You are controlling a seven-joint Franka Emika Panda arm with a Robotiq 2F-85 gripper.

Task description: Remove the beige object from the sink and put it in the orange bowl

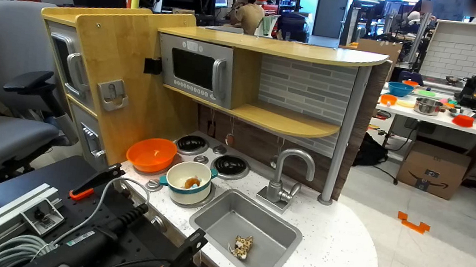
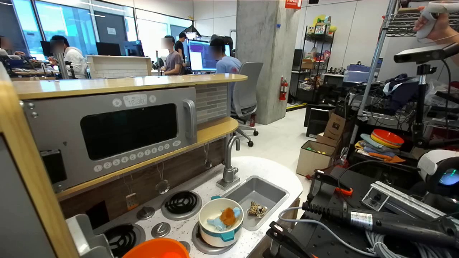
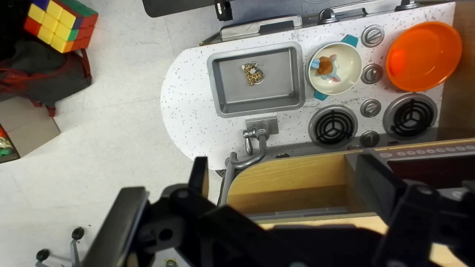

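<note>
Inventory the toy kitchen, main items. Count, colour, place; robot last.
spotted toy: one, beige with dark spots, in sink
sink: one, grey, set into counter
orange bowl: one, orange, on counter
pot: one, cream and teal, between orange bowl and sink
plush: count unclear, blue and brown, in pot
faucet: one, silver, beside sink
burners: two in full view, black, on counter
knobs: four, silver, on counter
microwave: one, grey, above counter
fingers: two, dark, apart in wrist-view foreground

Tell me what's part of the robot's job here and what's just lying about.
For the job:
beige dark-spotted toy
rectangular grey sink
round orange bowl

Just lying about:
round cream pot with teal handles
blue and brown plush inside it
brown cardboard box
</note>
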